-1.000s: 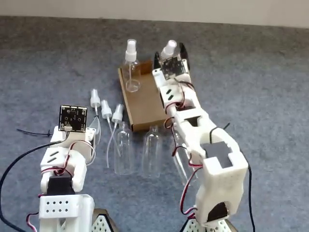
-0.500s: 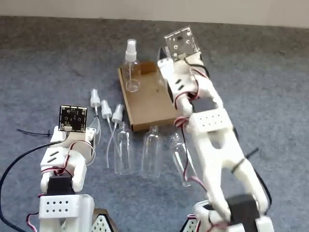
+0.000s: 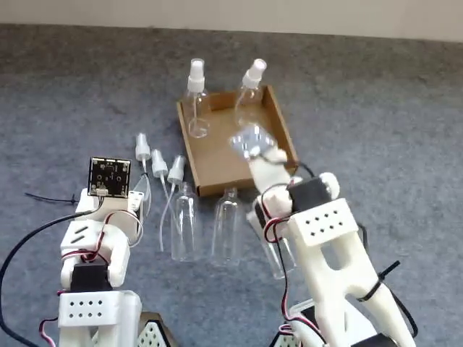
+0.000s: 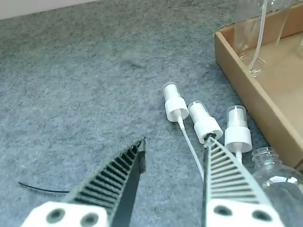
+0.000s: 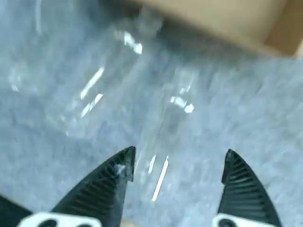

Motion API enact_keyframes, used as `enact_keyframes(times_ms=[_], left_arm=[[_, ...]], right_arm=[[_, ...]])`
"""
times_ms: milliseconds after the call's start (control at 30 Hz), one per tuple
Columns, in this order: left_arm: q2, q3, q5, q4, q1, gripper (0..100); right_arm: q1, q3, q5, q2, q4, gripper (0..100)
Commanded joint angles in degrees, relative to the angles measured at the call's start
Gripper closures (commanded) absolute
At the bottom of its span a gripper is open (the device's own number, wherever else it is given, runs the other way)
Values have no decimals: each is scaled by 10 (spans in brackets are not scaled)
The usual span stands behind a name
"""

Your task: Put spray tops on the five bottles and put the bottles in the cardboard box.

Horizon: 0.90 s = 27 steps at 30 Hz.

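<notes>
Two clear bottles with white spray tops stand in the cardboard box (image 3: 224, 155), one at its far left (image 3: 195, 101) and one at its far right (image 3: 250, 92). Three loose spray tops (image 3: 159, 163) lie left of the box, also seen close up as spray tops (image 4: 203, 120). Three open bottles (image 3: 184, 220) lie in front of the box; the right arm (image 3: 318, 217) partly covers the rightmost. My left gripper (image 4: 175, 141) hangs open just short of the spray tops. My right gripper (image 5: 180, 155) is open above blurred clear bottles (image 5: 170, 109), holding nothing.
A thin black cable tie (image 3: 51, 197) lies on the grey carpet by the left arm. The box wall (image 4: 246, 85) stands right beside the loose tops. Open carpet stretches to the far left and far right.
The right arm has drawn back from the box's far right corner, leaving the capped bottle standing there, and now hangs over the lying bottles. The left arm has not moved.
</notes>
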<state>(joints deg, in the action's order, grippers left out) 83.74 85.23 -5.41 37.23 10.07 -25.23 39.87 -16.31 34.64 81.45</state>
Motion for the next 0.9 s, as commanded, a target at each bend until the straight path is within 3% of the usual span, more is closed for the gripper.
enact_keyframes(times_ms=[0, 233, 500, 667, 767, 867], left_arm=[[7, -1, -2, -14, 9, 811], [7, -1, -2, -14, 9, 811], [7, -1, -2, -14, 9, 811], [7, -1, -2, -14, 8, 811], [7, -1, -2, -14, 8, 811], [7, -1, -2, -14, 8, 811]], right_arm=[[-4, 84, -3, 16, -58, 761], [-3, 218, -3, 16, -193, 761], [4, 249, -6, 16, -204, 761], [87, 275, -6, 16, -195, 783], [172, 262, -18, 17, -156, 882], [240, 217, -91, 16, -137, 964]])
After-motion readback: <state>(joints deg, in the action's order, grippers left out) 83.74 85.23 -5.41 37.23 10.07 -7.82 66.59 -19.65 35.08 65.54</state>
